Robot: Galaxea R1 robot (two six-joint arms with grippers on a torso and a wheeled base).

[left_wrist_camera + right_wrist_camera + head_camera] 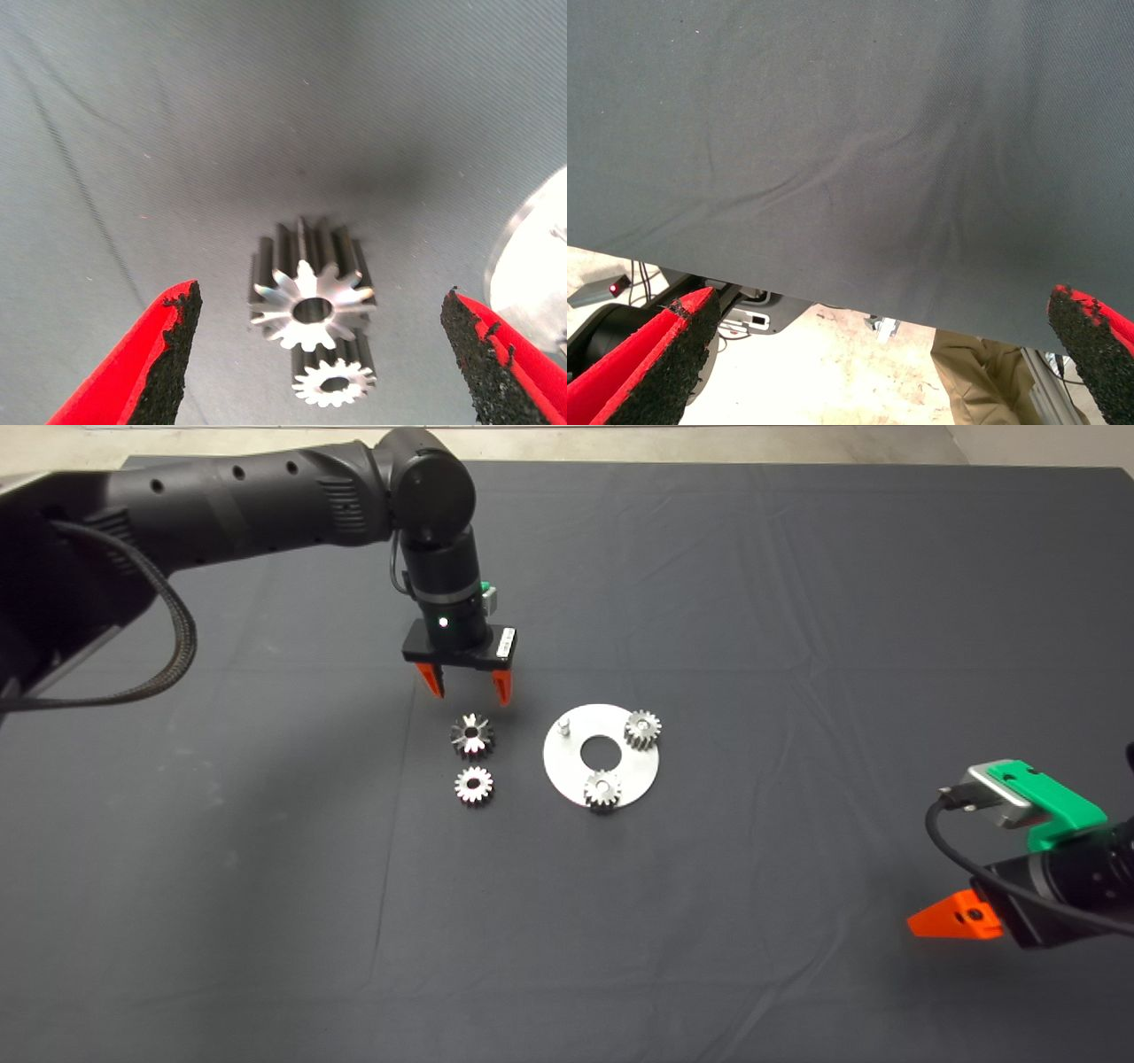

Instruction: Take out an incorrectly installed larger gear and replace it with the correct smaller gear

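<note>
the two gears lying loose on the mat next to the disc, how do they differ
The larger gear is wider and taller than the smaller gear. Its face looks darker with long pointed teeth, while the smaller gear is shinier with short, fine teeth. The larger gear lies directly below the open left gripper; the smaller gear lies just beyond it, on the nearer side of the mat. Both are steel, lie flat off the round plate, and have a round centre hole.

Two gears (642,729) sit on a round plate (567,775).
</note>
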